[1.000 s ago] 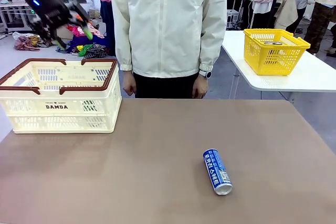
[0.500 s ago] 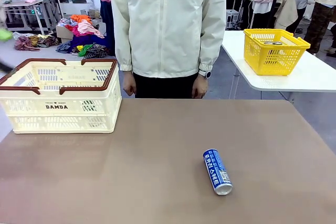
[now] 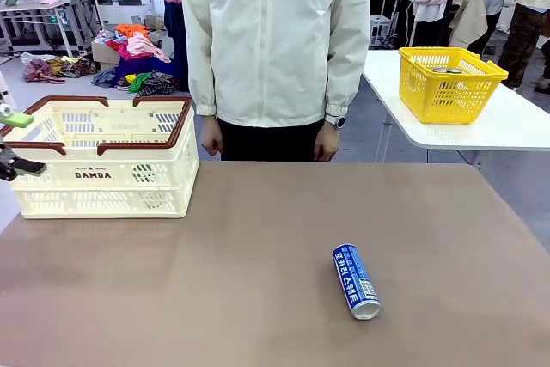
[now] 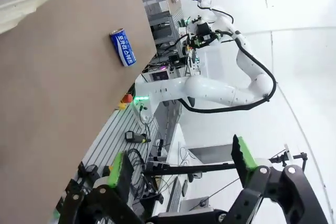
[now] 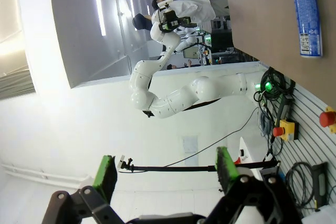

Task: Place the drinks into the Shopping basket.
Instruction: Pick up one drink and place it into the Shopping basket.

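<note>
While the blue can [image 3: 356,280] lies on its side on the brown table [image 3: 215,281], at about 4 o'clock from the table's middle in the front view with its silver end turned toward 5 o'clock, the cream basket [image 3: 99,156] marked DAMDA stands well apart from it at 10 o'clock, near the far left corner. The left jaws hang at 9 o'clock, at the picture's edge just beside the basket's left end. They are spread wide with nothing between the green pads [image 3: 15,116]. In the right wrist view the right jaws are likewise parted and empty, and the can shows at 2 o'clock. A person [image 3: 275,40] in a cream jacket stands at 12 o'clock behind the table, arms down. A yellow basket [image 3: 449,83] sits on a white table [image 3: 516,126] at 2 o'clock.
</note>
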Robot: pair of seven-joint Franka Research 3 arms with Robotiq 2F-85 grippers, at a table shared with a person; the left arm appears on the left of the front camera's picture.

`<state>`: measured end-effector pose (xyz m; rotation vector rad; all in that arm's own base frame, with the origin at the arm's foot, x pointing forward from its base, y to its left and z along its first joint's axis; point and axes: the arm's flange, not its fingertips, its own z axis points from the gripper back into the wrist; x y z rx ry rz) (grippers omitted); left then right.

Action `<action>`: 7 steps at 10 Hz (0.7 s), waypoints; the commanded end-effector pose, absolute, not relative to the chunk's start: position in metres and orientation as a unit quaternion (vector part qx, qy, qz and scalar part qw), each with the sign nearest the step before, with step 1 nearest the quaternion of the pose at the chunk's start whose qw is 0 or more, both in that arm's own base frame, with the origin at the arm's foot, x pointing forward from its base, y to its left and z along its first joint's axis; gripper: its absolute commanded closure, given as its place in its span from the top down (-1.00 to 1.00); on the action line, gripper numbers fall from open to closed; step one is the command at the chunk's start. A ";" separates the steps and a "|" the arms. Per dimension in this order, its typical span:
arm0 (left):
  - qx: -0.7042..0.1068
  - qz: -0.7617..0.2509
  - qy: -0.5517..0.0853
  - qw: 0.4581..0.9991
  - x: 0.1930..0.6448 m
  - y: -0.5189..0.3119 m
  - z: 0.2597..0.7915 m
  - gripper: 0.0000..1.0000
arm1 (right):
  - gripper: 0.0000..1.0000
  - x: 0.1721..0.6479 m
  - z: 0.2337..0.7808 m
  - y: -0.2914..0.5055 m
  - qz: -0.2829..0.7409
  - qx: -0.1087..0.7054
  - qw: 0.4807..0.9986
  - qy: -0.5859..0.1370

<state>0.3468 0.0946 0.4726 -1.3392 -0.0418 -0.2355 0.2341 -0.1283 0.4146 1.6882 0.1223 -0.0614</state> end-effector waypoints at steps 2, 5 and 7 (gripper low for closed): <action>-0.617 -0.108 -0.010 0.779 0.333 0.103 0.491 1.00 | 1.00 0.236 0.421 -0.127 -0.035 0.750 0.658 0.060; -0.617 -0.108 -0.010 0.779 0.333 0.103 0.491 1.00 | 1.00 0.236 0.421 -0.127 -0.035 0.750 0.658 0.060; -0.617 -0.108 -0.010 0.779 0.333 0.103 0.491 1.00 | 1.00 0.236 0.421 -0.127 -0.035 0.750 0.658 0.060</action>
